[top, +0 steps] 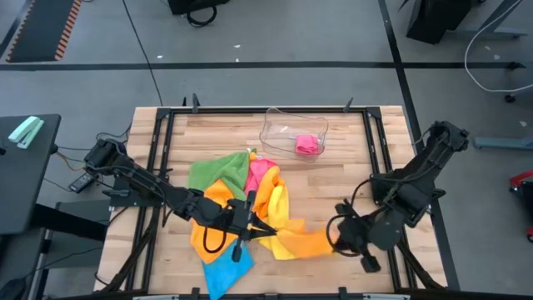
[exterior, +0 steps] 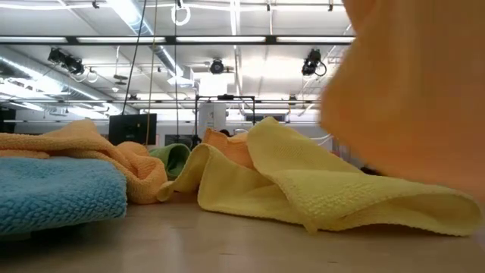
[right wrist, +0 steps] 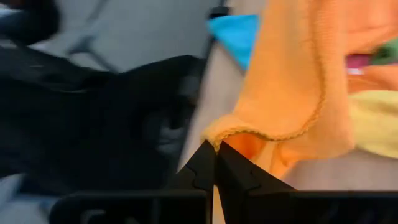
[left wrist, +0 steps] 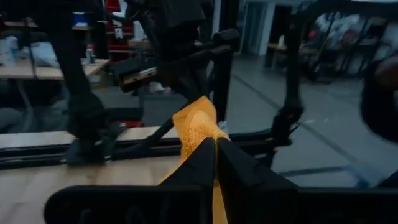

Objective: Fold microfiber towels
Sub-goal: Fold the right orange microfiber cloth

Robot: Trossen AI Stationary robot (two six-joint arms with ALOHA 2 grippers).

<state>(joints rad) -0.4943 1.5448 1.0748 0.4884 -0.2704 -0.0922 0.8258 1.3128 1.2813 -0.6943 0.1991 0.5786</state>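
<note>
An orange towel [top: 304, 242] is being pinched by both closed grippers, left gripper [top: 265, 229] and right gripper [top: 333, 242], likely to be spread flat next.

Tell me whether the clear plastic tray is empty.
Not empty: the clear tray holds one bundled pink towel; the other towels lie heaped outside it.

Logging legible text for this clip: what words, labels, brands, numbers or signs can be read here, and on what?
None can be read in any view.
Towels: plain, no tags or print showing.
Clear tray: no label visible.
Table: bare wood, no markings.
Left gripper and right gripper, each shut on the orange towel: no lettering shows.
Room beyond, in the low and left wrist views: any signs there are too blurred to read.
</note>
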